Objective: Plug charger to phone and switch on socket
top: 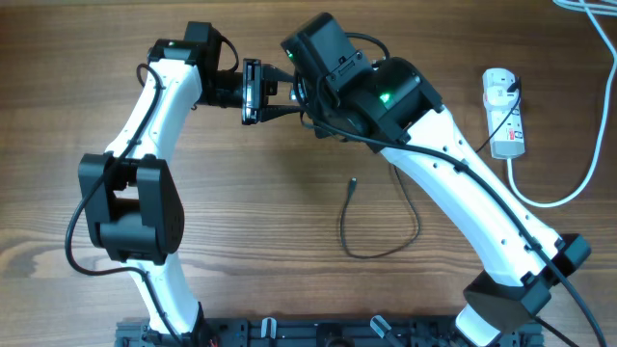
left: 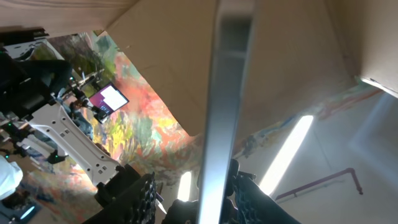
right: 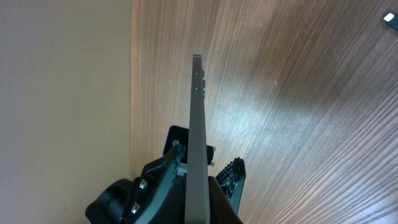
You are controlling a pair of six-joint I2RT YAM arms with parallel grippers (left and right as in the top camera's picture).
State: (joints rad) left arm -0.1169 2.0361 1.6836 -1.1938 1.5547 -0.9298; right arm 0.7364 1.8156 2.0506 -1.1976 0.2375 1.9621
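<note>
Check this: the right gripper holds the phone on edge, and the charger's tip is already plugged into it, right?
Not quite. The right gripper does hold the phone on edge, but the tip of the charger is not plugged in: the overhead view shows it lying loose on the table.

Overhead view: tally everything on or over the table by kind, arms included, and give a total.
Phone: 1
Black charger cable: 1
Power strip: 1
White cord: 1
Robot arms: 2, left and right
Total: 6
</note>
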